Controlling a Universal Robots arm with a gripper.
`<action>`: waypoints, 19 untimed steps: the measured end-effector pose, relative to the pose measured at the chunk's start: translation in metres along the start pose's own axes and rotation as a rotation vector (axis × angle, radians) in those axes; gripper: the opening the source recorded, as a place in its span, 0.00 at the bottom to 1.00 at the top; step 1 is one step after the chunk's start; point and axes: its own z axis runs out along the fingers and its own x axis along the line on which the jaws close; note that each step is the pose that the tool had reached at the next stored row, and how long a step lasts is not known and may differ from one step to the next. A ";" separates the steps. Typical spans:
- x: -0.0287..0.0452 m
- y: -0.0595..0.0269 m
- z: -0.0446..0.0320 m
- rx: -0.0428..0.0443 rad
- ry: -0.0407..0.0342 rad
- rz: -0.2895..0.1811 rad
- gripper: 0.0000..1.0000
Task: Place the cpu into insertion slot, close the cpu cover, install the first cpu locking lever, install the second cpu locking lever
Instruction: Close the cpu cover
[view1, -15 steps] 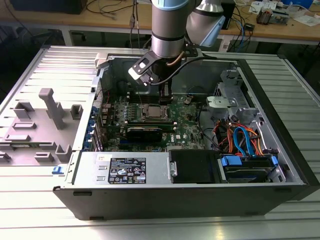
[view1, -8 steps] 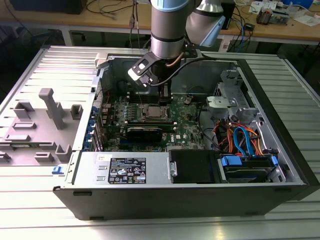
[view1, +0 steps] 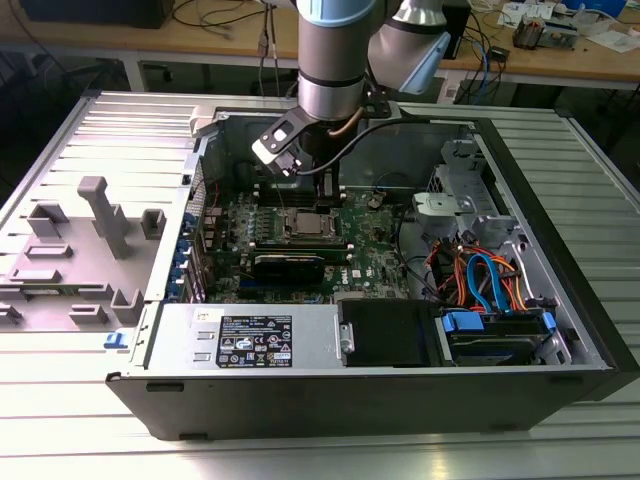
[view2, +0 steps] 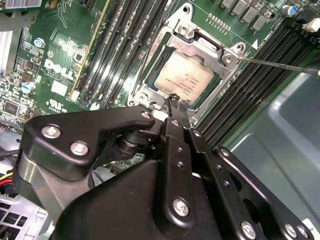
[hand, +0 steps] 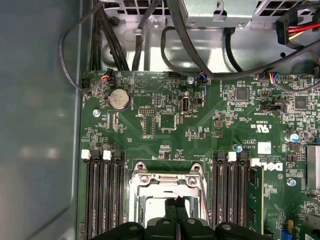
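Note:
The cpu (view2: 182, 82), a square chip with a silvery top, lies in the insertion slot (hand: 136, 186) on the green board. The cpu cover (view2: 176, 44), a silvery frame, lies flat around it, and the chip shows through its cut-out. A thin locking lever (view2: 280, 65) sticks out from one socket corner over the memory slots. My gripper (view2: 175, 100) is shut with nothing between its fingertips, which sit at the cover's edge beside the chip. In the exterior view the gripper (view1: 327, 190) hangs just over the far side of the cpu (view1: 308, 224).
Long black memory slots (view2: 125, 45) flank the socket on both sides. The grey case wall (view2: 280, 130) is close by. A thin upright memory module sits in front of the socket. Cables (view1: 480, 275) and a drive cage fill the exterior view's right.

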 end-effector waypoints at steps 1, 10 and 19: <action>0.0000 0.0000 0.0000 0.0000 0.0000 0.000 0.11; 0.0000 -0.0002 0.0000 0.0001 0.0001 -0.006 0.11; 0.0003 -0.0141 0.0022 -0.0001 0.0025 -0.007 0.11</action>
